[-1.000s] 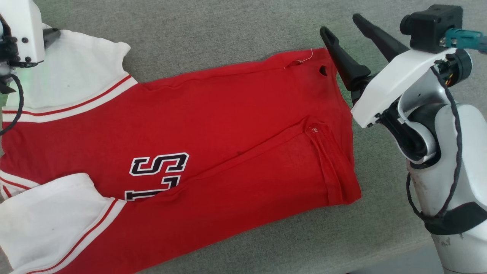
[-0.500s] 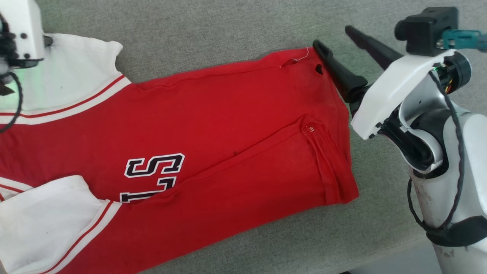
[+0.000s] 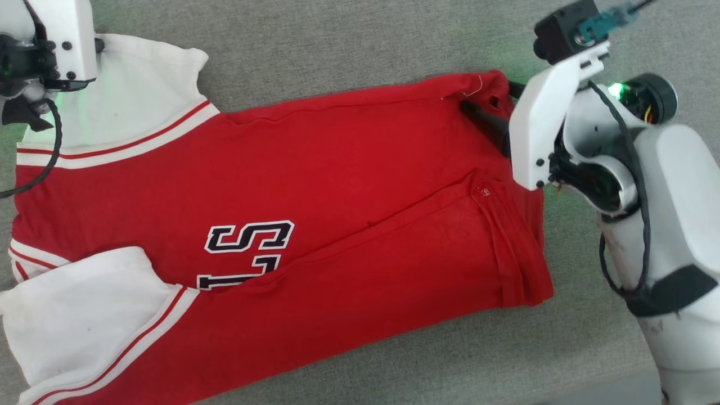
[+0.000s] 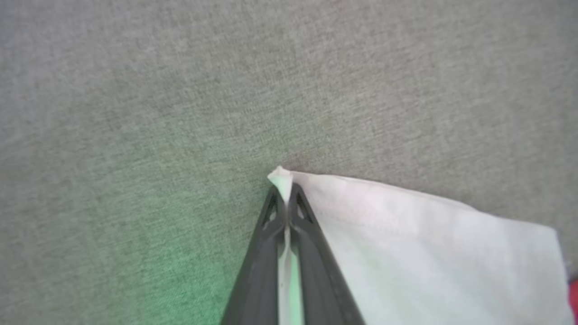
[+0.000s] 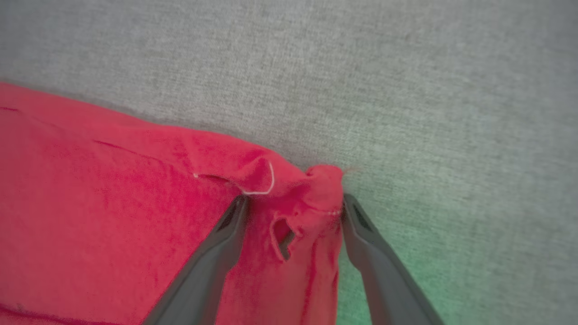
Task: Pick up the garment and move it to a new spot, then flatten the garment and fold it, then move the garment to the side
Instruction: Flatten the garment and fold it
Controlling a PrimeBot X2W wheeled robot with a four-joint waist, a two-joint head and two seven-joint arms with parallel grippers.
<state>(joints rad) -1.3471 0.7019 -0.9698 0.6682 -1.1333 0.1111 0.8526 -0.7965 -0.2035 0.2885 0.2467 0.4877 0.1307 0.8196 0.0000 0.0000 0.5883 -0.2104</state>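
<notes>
The left gripper (image 4: 285,189) is pinching the red shirt's (image 3: 337,169) white sleeve corner (image 4: 280,174), fingers clamped. The right gripper (image 5: 294,201), fingers apart, is straddling the hem corner (image 5: 323,178); closing deep should catch both layers.

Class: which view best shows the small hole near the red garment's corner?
Right wrist view: the hole sits close up between the fingers of the open right claw. The head view shows it tiny; the left wrist view shows the garment's white sleeve.
</notes>
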